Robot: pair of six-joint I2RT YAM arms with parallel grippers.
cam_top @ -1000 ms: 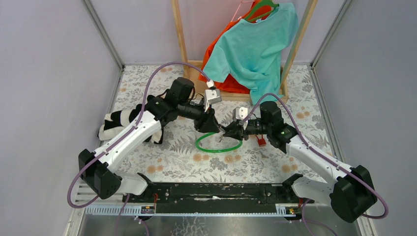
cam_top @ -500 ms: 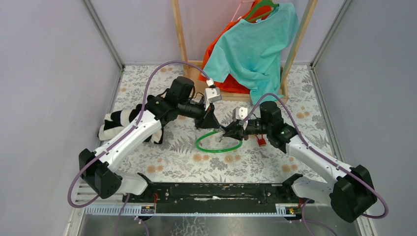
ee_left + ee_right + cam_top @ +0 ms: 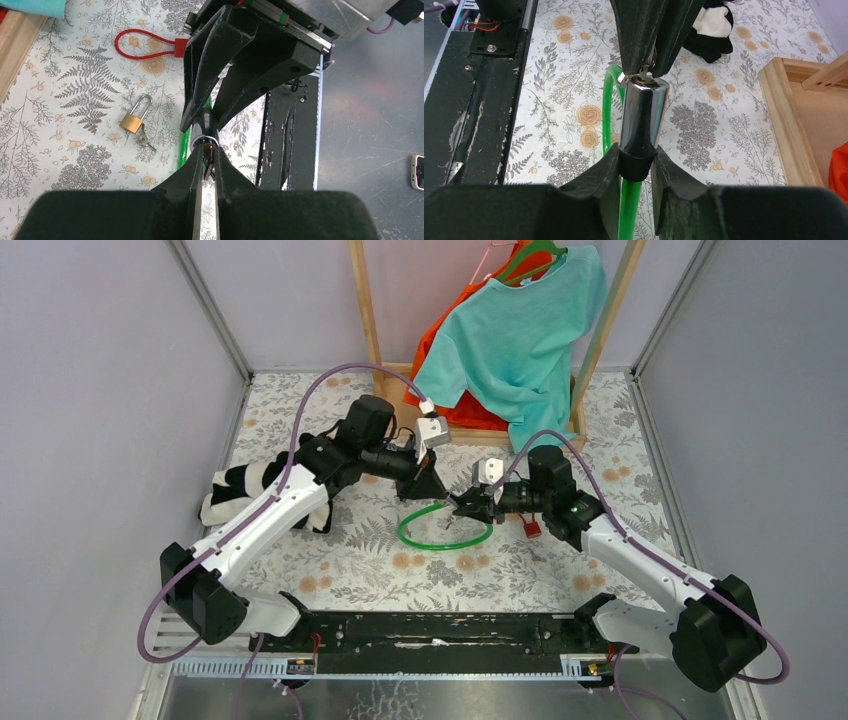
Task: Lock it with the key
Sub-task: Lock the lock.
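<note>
Left claw (image 3: 208, 149) shifted slightly; pinches key (image 3: 644, 76) at lock (image 3: 642, 112), right claw (image 3: 636, 156) gripping lock.

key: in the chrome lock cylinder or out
In. The left gripper pinches the key, its tip inside the end of the chrome cylinder held by the right gripper.

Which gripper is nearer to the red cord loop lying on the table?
Right. The red cord loop lies just beside the right gripper; the left gripper, holding the key, is farther, beyond the chrome lock cylinder between them.
</note>
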